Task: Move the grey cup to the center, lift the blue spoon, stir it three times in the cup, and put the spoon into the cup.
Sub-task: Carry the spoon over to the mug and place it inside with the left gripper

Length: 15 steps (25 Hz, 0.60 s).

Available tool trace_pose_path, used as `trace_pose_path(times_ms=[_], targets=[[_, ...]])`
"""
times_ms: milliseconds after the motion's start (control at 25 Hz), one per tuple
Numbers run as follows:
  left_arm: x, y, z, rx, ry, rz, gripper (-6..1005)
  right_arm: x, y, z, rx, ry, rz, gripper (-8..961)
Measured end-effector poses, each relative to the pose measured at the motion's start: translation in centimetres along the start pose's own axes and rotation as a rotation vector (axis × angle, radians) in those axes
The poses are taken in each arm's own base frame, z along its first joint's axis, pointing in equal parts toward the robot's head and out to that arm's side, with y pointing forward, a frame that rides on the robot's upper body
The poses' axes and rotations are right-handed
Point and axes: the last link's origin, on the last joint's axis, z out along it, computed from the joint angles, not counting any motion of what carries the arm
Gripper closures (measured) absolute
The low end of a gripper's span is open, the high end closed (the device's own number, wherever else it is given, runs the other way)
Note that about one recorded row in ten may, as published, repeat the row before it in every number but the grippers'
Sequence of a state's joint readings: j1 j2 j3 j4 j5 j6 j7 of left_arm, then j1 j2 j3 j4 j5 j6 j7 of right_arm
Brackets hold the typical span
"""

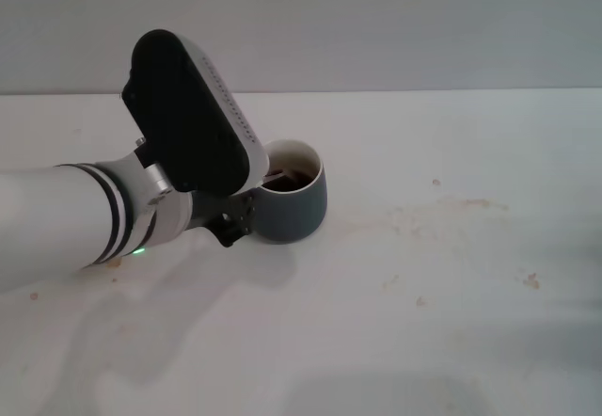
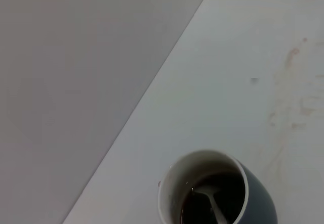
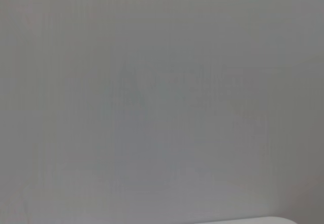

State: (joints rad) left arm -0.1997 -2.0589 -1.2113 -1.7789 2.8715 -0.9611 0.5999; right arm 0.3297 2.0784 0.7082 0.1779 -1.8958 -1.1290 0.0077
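The grey cup (image 1: 292,193) is set near mid-table (image 1: 451,322). The blue spoon (image 2: 215,206) is seen with its tip inside the cup, in dark liquid, so the task is judged still under way. The left gripper (image 1: 233,218) is beside the cup; its finger state cannot be told, being hidden. The right gripper is not seen.

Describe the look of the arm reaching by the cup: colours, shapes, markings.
The left arm is a white tube ringed by black bands, with a small green light near the wrist. A black rounded housing with a white dotted edge caps it; dark bracket parts sit beneath.
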Motion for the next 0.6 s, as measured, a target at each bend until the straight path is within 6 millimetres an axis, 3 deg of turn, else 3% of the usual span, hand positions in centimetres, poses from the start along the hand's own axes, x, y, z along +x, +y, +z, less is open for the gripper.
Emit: trace_pose_path(times_ms=[600], targets=[[2.5,1.1,0.9,-0.056,0.061,0.045,827,0.0,0.1,0.1,-0.008,-0.001,-0.004,955]])
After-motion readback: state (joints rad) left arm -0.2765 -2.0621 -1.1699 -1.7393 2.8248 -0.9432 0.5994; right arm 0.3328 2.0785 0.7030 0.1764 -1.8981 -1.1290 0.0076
